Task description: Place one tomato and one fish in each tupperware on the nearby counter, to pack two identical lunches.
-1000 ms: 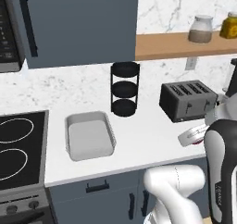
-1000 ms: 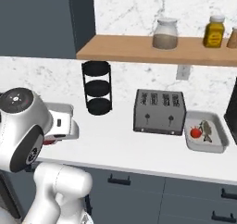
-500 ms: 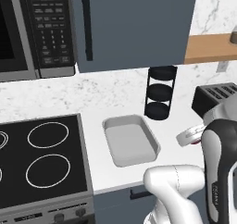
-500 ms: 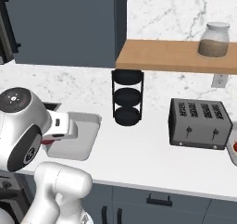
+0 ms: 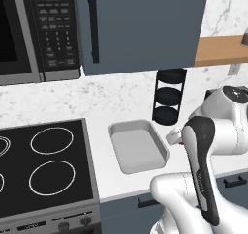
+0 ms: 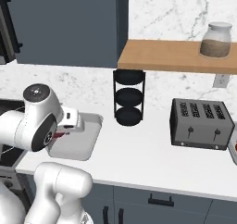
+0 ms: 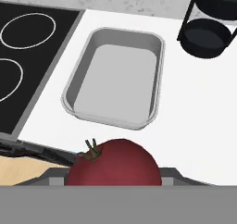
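A red tomato (image 7: 113, 165) with a green stalk sits at the bottom of the hand view, and my gripper (image 5: 177, 137) is shut on it. The gripper's fingers show on both sides of the tomato. An empty light-grey tupperware (image 7: 115, 77) lies on the white counter (image 7: 194, 102) ahead of the tomato. In the left base view the gripper hovers just right of this tupperware (image 5: 138, 146). In the right base view the gripper (image 6: 69, 126) hangs over the tub's (image 6: 78, 144) far left part. A sliver of a second tupperware (image 6: 233, 146) shows at the right edge. No fish is in view.
A black stove (image 5: 43, 165) borders the tub on the left, under a microwave (image 5: 38, 30). A black three-tier rack (image 6: 129, 97) stands behind the tub. A toaster (image 6: 199, 123) sits further right, below a wooden shelf (image 6: 176, 56) with a jar (image 6: 216, 40).
The base has driven left, so the whole scene has slid right: stove and microwave came into view, toaster and second tub moved towards the edge. The grip on the tomato is unchanged.
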Motion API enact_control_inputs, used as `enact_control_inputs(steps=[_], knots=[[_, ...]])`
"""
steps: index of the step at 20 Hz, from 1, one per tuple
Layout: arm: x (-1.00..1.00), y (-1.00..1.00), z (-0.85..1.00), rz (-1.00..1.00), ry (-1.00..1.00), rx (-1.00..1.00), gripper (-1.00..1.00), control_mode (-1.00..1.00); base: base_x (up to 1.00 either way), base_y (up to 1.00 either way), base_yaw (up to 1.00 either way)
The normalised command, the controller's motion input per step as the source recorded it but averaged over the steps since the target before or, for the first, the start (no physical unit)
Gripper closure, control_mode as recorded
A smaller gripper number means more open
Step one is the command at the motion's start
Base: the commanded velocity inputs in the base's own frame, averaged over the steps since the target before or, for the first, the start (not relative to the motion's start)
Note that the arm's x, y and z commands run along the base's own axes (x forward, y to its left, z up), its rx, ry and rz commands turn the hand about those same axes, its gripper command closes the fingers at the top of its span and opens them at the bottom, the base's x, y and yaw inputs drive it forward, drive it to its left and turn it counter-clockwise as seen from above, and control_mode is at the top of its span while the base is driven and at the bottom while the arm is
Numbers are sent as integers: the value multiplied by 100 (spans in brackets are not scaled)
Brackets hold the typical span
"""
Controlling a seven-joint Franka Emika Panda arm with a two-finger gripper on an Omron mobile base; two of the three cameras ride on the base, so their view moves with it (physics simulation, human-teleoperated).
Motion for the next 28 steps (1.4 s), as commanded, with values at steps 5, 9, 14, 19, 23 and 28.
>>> enact_control_inputs(steps=[5,9,14,19,23,28], knots=[[94,36,-90,0,0,4,100,-100,0,0,0],[76,49,-71,0,0,6,100,-100,0,0,0],[85,19,-52,0,0,1,100,-100,0,0,0],[88,1,-34,0,1,0,100,-100,0,0,0],[91,0,-26,0,5,1,100,-100,0,0,0],[68,0,-60,0,0,0,100,-100,0,0,0]])
